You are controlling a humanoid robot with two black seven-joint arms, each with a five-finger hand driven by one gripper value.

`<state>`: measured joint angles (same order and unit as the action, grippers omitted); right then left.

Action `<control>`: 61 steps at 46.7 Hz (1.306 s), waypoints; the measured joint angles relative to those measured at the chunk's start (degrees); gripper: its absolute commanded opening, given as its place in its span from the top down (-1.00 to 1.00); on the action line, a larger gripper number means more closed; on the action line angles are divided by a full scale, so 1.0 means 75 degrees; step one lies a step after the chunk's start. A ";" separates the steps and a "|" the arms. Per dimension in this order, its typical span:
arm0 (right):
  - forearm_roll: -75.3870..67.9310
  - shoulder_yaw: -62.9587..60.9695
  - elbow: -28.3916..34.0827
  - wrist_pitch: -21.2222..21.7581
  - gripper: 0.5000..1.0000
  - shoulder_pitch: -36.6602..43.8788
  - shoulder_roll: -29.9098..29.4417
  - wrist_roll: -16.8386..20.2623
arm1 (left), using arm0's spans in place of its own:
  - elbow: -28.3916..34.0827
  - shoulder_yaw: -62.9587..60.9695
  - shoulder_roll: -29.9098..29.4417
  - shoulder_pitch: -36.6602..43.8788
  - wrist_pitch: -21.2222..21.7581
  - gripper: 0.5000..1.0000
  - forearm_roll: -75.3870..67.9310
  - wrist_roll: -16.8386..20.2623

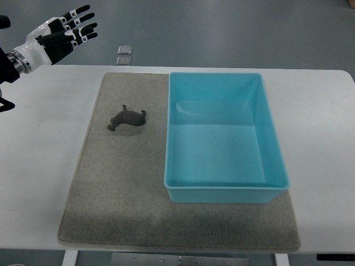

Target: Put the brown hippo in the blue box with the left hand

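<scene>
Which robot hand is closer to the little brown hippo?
Left. The left hand hovers open up and to the left of the brown hippo, not touching. The right hand isn't in view.

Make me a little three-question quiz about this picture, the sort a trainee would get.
1. True or false: the brown hippo already lies inside the blue box.
2. What does the hippo rest on? A) bare white table B) grey mat C) the box floor
3. Where is the left hand, and what does it hold?

Key:
1. False. It lies left of the box, outside it; the box is empty.
2. B, the grey mat, which also carries the box.
3. At the upper left corner of the view, fingers spread, well away from the hippo and holding nothing.
</scene>
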<state>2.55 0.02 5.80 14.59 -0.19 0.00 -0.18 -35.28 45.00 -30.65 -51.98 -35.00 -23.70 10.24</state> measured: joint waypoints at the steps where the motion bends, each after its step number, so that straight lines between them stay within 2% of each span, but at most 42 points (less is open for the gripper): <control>1: 0.0000 0.0000 0.0000 0.0000 -0.74 0.0002 0.0000 0.0000 | -0.0091 0.0000 -0.0055 0.0021 0.0000 -0.99 -0.0271 0.0108; 12: 0.0000 -0.0002 0.0000 0.0000 -0.74 -0.0004 0.0000 0.0000 | -0.1394 -0.0053 -0.0701 0.0310 0.0105 -0.98 -0.2342 0.1124; 28: 0.0000 -0.0002 0.0000 0.0000 -0.74 -0.0006 0.0000 0.0001 | -0.3374 -0.1115 -0.1389 0.0791 0.2452 -0.95 -0.4922 0.1501; 33: 0.0000 0.0002 0.0000 0.0000 -0.74 -0.0005 0.0000 0.0000 | -0.3449 -0.1346 -0.1396 0.0802 0.2771 -0.96 -0.6057 0.1515; 43: 0.0000 -0.0002 0.0000 0.0000 -0.74 -0.0008 0.0000 0.0000 | -0.3480 -0.1488 -0.1211 0.0762 0.2817 -0.96 -0.7457 0.1485; 61: 0.0000 -0.0003 0.0000 0.0000 -0.74 -0.0004 0.0000 0.0000 | -0.3177 -0.2362 -0.0754 0.0256 0.2859 -0.95 -0.7861 0.1473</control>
<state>2.55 0.00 5.80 14.59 -0.21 0.00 -0.18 -59.11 27.28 -36.30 -50.06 -13.56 -82.66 21.29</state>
